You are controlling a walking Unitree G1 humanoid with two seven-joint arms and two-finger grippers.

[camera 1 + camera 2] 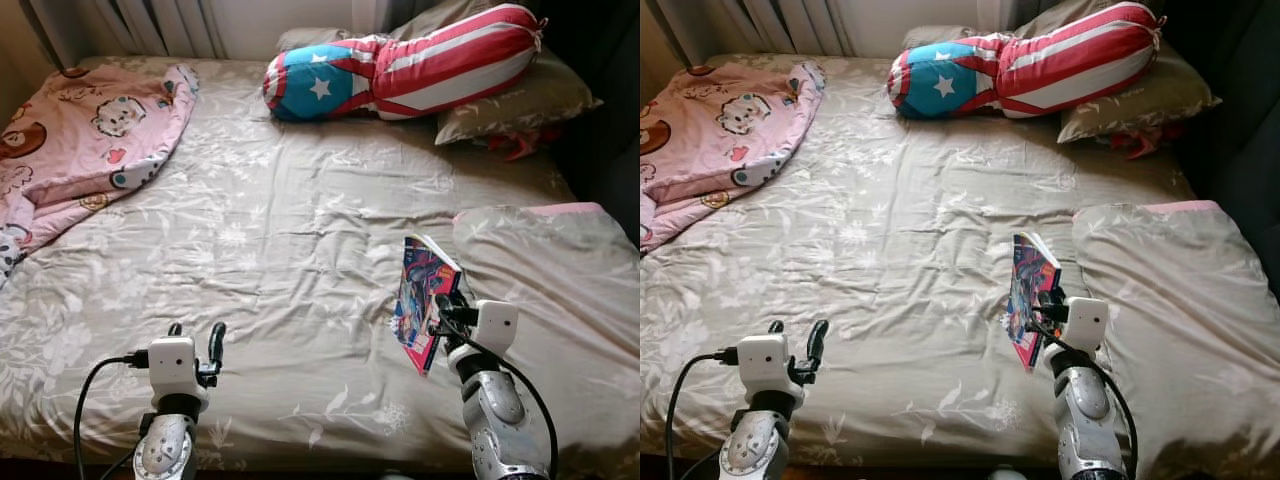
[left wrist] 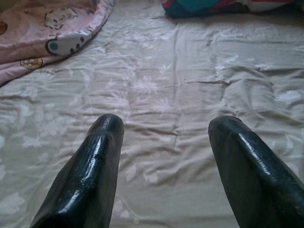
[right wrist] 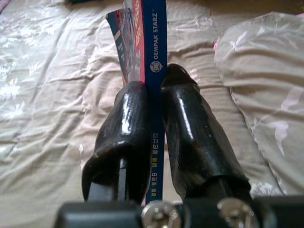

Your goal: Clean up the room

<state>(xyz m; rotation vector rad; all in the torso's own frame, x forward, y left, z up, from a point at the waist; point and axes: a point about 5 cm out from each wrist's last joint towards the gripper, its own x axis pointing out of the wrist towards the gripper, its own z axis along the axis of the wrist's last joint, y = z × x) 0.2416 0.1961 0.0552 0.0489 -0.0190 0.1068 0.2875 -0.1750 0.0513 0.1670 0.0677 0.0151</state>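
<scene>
Comic book (image 1: pixel 424 300): upright above the bed (image 1: pixel 280 260), spine pinched by right gripper (image 3: pixel 154 123); left gripper (image 2: pixel 164 156) wide, empty.

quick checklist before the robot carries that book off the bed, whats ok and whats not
1. Grip on the book: ok. The right hand has both fingers pressed on it, one on each side near the spine.
2. Book clear of the bed: ok, it looks held upright above the cover.
3. Pages secure: not ok. The book fans open at its far end and could flop.
4. Left hand free: ok. It is open over bare bedding, holding nothing.
5. Nearby snags: ok. The folded grey blanket lies beside the book, apart from it.
6. Where the book goes: cannot tell.
</scene>
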